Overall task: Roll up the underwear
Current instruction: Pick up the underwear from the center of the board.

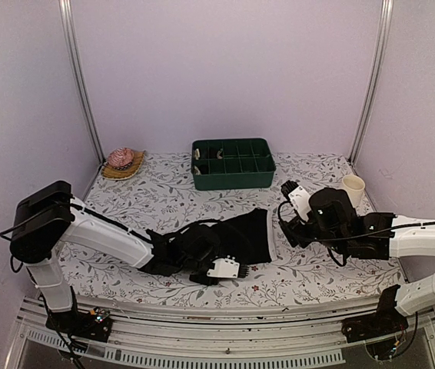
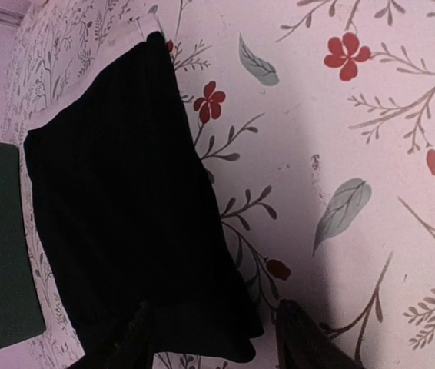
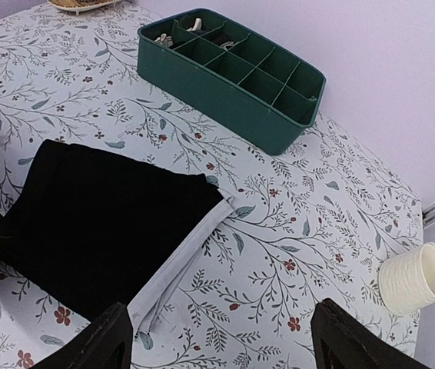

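My left gripper (image 2: 217, 346), jaws part-open and clamping nothing, straddles the near edge of the underwear (image 1: 237, 234), which runs left-right. My right gripper (image 3: 229, 342) hovers wide open, empty.

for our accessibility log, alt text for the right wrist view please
Black underwear with a pale grey band lies flat on the floral table. Behind it stands a green divided tray; a cream cup sits at right.

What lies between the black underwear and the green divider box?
Only bare flowered table cover separates the underwear from the box, seen in the right wrist view.
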You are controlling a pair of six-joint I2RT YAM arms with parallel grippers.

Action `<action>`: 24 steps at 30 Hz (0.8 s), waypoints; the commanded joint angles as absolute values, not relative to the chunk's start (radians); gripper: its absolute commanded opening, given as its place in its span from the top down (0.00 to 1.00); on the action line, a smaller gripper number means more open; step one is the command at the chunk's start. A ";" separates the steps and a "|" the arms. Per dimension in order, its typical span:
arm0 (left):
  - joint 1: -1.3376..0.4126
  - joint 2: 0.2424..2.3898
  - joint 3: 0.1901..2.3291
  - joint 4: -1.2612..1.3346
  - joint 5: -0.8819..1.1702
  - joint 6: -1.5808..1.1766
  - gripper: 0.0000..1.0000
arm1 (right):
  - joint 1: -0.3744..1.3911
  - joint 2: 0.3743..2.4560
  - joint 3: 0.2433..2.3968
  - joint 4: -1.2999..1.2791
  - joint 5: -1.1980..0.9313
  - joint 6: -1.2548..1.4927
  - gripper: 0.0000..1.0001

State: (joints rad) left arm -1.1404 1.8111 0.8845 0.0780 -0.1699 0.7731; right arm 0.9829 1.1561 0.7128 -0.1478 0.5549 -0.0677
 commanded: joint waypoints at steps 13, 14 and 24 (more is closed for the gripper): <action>-1.122 1.893 0.916 -0.058 -0.190 0.729 1.00 | 1.023 1.160 0.674 -0.055 0.530 -0.118 0.17; -1.108 1.881 0.918 -0.066 -0.169 0.724 1.00 | 1.029 1.159 0.662 -0.036 0.528 -0.135 0.15; -0.937 1.750 0.984 -0.228 0.223 0.755 1.00 | 1.133 1.090 0.374 0.362 0.316 -0.603 0.05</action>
State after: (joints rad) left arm -0.9977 1.7935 0.9329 -0.1013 0.0170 0.7406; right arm 1.1030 1.1099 0.4343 0.1654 0.4351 -0.3630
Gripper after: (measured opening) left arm 0.026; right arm 0.941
